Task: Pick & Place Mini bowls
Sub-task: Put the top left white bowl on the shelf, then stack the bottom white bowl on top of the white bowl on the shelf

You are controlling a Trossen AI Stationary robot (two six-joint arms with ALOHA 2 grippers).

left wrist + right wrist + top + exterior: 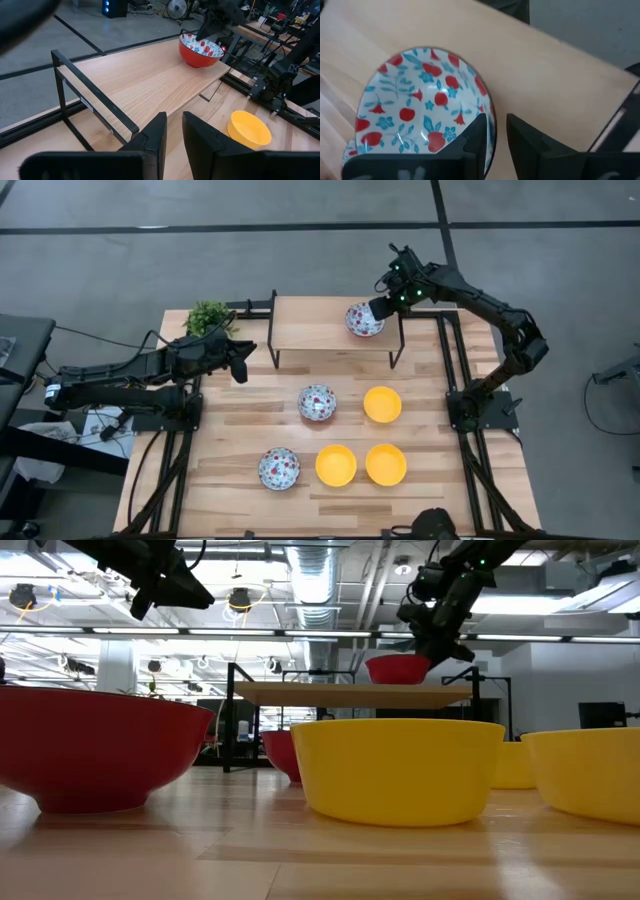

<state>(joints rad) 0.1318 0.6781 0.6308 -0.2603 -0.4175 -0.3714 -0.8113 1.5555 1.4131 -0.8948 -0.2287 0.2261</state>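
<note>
One floral bowl [364, 319] sits on the shelf [310, 325], upper centre; right gripper [385, 304] apparently releasing its rim. Five remain below.

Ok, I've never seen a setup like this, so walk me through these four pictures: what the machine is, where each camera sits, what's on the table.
It is a robot with two dark arms at a wooden table, each ending in a two-finger gripper. One picture looks straight down from above, one looks level across the tabletop, and two come from cameras on the arms' wrists.

On the table lie three yellow bowls and two flowered bowls. A third flowered bowl sits on a raised wooden shelf at the far side.

The right gripper is at that bowl, its fingers straddling the rim; they look slightly parted, so I can't tell whether it grips. The left gripper hangs beside the shelf, holding nothing, fingers a little apart.
</note>
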